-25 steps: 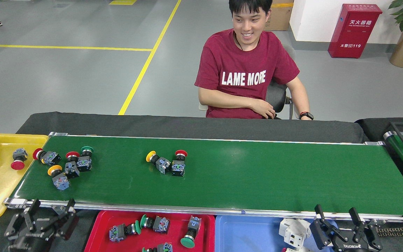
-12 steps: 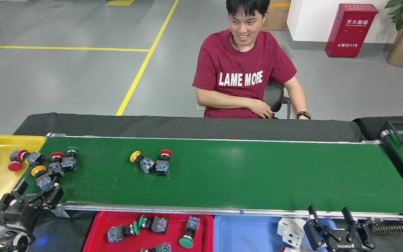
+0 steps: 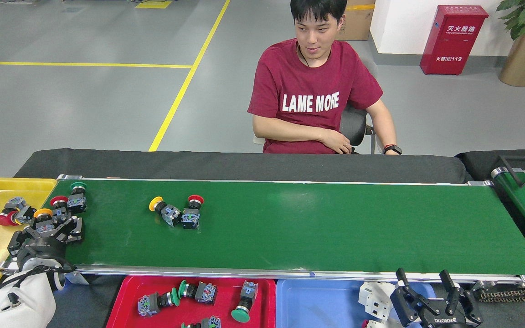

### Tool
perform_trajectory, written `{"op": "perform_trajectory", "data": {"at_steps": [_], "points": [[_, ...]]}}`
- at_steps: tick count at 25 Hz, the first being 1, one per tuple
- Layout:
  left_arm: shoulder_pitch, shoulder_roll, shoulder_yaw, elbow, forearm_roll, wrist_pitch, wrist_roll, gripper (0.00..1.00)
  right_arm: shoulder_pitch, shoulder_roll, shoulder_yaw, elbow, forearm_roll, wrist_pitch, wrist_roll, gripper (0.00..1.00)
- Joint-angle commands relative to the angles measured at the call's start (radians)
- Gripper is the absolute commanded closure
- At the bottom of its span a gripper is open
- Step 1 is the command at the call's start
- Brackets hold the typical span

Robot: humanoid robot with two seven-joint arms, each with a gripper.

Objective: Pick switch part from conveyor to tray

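Clearly nearer, the left hand [image 3: 46, 232] was closing its fingers around the yellow-capped switch part [image 3: 43, 217] at the conveyor [image 3: 317, 228] end, while the right hand [image 3: 433, 296] stood open far off

Just beyond the left gripper [image 3: 46, 232], a yellow-capped switch part [image 3: 43, 218] lies between its closing fingertips at the conveyor's [image 3: 312, 228] left end. Red-capped [image 3: 59, 207] and green-capped [image 3: 78, 198] parts cluster just past it. The red tray [image 3: 126, 296] sits to the gripper's right, holding green-capped parts.
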Motion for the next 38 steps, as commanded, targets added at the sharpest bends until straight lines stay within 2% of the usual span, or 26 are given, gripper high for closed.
{"op": "perform_trajectory", "data": {"at_steps": [1,4,7,10,12,14,15,17,18,20,21,23,29,31,33,34,35,38], "points": [[-0.021,-0.005,-0.001,-0.007,0.003,-0.011,0.023,0.79,-0.013,0.0,0.0,-0.013,0.001,-0.001,0.004,0.04],[-0.019,-0.008,0.0,-0.014,0.006,-0.059,0.026,0.85,-0.015,0.001,0.0,-0.013,0.001,-0.001,0.004,0.04],[0.024,-0.001,-0.001,-0.148,0.011,-0.185,0.024,0.86,-0.012,0.0,0.0,-0.015,0.001,-0.001,0.004,0.04],[0.191,0.039,0.005,-0.452,0.017,-0.384,0.013,0.86,-0.012,0.001,0.0,-0.015,0.001,-0.001,0.004,0.04],[0.378,0.085,0.016,-0.717,0.026,-0.547,0.012,0.85,-0.01,0.001,0.0,-0.013,0.001,-0.001,0.004,0.04],[0.565,0.091,0.034,-0.961,0.038,-0.663,-0.002,0.83,-0.009,0.0,0.0,-0.013,0.001,-0.001,0.004,0.04],[0.633,0.09,0.037,-1.041,0.041,-0.7,-0.02,0.81,-0.009,0.0,0.0,-0.015,0.001,-0.001,0.004,0.04],[0.793,0.079,0.036,-1.22,0.041,-0.754,-0.077,0.69,-0.009,0.0,0.0,-0.013,0.001,-0.001,0.006,0.04],[0.84,0.071,0.031,-1.268,0.041,-0.76,-0.096,0.64,-0.009,0.001,0.0,-0.013,0.001,-0.001,0.004,0.04],[0.926,0.028,0.022,-1.354,0.034,-0.749,-0.129,0.3,-0.009,0.001,0.0,-0.013,0.001,-0.001,0.006,0.04],[0.936,-0.004,0.02,-1.381,0.031,-0.734,-0.142,0.0,-0.009,0.001,0.0,-0.013,0.001,-0.001,0.006,0.04],[0.944,-0.033,0.019,-1.4,0.032,-0.699,-0.149,0.0,-0.01,0.001,0.0,-0.013,0.001,-0.001,0.012,0.04],[0.949,-0.047,0.043,-1.395,0.04,-0.665,-0.149,0.0,-0.007,0.001,0.0,-0.013,0.001,-0.001,0.012,0.04],[0.955,-0.068,0.115,-1.389,0.04,-0.518,-0.149,0.0,-0.007,0.001,0.0,-0.013,0.001,-0.001,0.012,0.04],[0.95,-0.091,0.18,-1.366,0.04,-0.271,-0.148,0.0,-0.007,0.001,0.0,-0.013,0.001,-0.001,0.012,0.04],[0.942,-0.088,0.189,-1.335,0.041,-0.185,-0.149,0.0,-0.007,0.001,0.0,-0.015,0.001,-0.001,0.013,0.04],[0.936,-0.087,0.198,-1.303,0.043,-0.145,-0.148,0.0,-0.007,0.001,0.0,-0.015,0.001,-0.001,0.013,0.04],[0.936,-0.071,0.229,-1.249,0.043,-0.171,-0.149,0.0,-0.007,0.004,0.0,-0.013,0.001,-0.001,0.013,0.04]]}}
